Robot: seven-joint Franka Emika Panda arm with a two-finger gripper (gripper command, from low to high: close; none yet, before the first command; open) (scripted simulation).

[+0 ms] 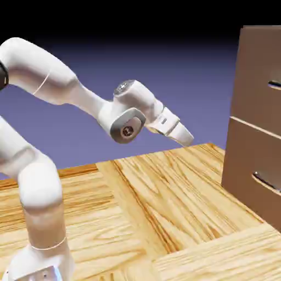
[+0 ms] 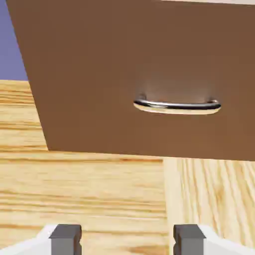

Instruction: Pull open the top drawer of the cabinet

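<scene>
Pincer [image 2: 127, 241] stands wide open, you've got nothing between the tips. You want the top drawer [image 1: 255, 68]: it's ahead of the pincer and higher up, well apart from it, with its bar handle [image 1: 275, 85] also ahead and above. Only one arm here, so no choice of side. Hand points forward and down, so your line runs at the lower drawer front [image 2: 89, 74], wrong one for this task. Next move, as I judge it: raise the pincer, level it out, then go forward.

Check the axis too. In the hand view the lower handle [image 2: 177, 106] runs nearly parallel to the line from one fingertip to the other. Top bar looks to lie the same way, so to grip it you'd probably need a quarter roll, one finger over and one under. Skip that and you risk bumping the bar with both tips.

Views differ: exterior gives you both fronts of the cabinet [image 1: 236, 82] and the height gap, but the fingertips are too small to judge. Hand view gives you the finger spread and the lower bar in full, yet no top handle. Both drawers look shut.
</scene>
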